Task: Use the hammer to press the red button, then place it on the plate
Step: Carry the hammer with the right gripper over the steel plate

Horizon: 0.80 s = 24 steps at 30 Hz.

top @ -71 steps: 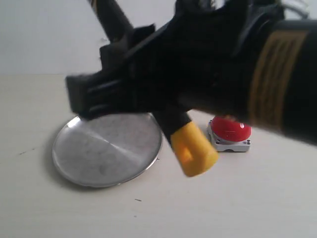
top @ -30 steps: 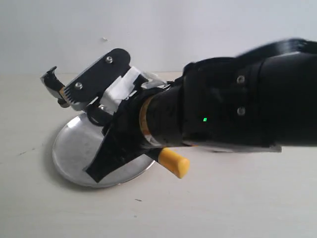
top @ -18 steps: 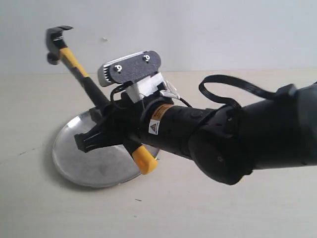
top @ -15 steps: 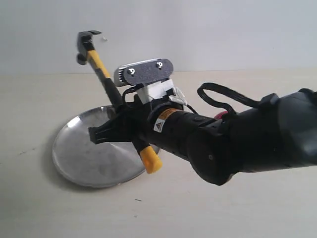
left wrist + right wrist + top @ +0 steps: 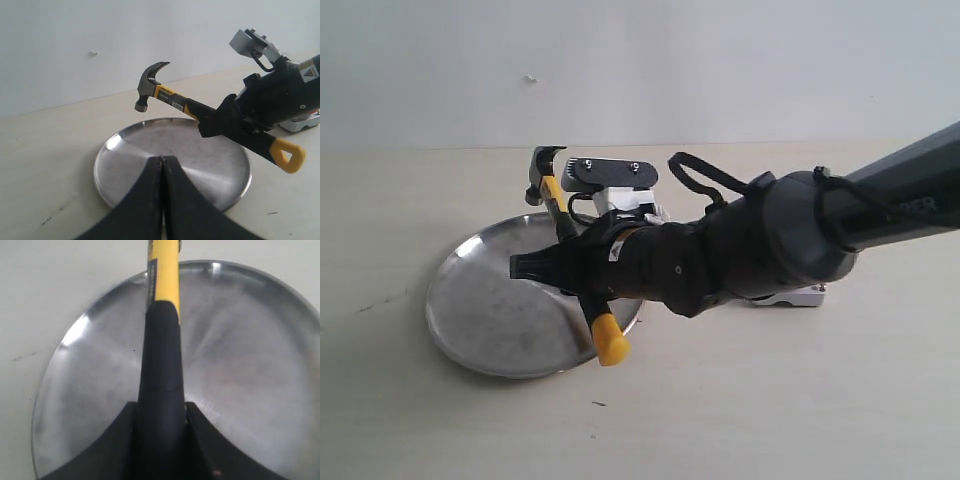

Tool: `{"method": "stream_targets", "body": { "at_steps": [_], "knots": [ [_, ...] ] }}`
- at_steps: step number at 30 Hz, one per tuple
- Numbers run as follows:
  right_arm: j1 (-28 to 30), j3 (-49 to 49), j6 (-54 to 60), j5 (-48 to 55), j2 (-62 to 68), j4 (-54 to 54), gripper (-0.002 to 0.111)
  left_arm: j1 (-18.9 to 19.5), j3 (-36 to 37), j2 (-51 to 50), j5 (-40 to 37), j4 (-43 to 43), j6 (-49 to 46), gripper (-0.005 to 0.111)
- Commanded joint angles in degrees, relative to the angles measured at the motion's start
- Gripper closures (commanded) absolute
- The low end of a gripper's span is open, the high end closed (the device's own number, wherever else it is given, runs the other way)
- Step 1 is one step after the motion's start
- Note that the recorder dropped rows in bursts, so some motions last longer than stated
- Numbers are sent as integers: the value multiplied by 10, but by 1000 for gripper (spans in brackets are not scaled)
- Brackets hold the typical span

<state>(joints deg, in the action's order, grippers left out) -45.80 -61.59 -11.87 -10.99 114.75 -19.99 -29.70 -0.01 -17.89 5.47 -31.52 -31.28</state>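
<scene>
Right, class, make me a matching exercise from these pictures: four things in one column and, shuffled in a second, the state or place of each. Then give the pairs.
Column A
1. hammer
2. plate
3. left gripper
4. right gripper

Column B
a. shut, holding nothing
b. flat on the table, nothing resting on it
c. held tilted above the plate, head raised
d. clamped on the hammer's black handle

Pairs: 1-c, 2-b, 3-a, 4-d
</scene>
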Motion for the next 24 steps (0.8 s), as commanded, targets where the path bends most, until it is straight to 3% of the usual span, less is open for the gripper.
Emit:
{"method": "stream_targets", "body": {
  "at_steps": [1,7,11,24],
  "knots": [
    [5,-18,-117,-78,8,121,108,1,0,3,-2,2,1,107],
    [45,-48,-534,-122,40,464,108,1,0,3,-2,2,1,107],
    [52,-48,-557,-189,67,468,108,1,0,3,-2,2,1,107],
    [52,-74,-583,-188,113,470,108,1,0,3,-2,2,1,107]
  ]
}}
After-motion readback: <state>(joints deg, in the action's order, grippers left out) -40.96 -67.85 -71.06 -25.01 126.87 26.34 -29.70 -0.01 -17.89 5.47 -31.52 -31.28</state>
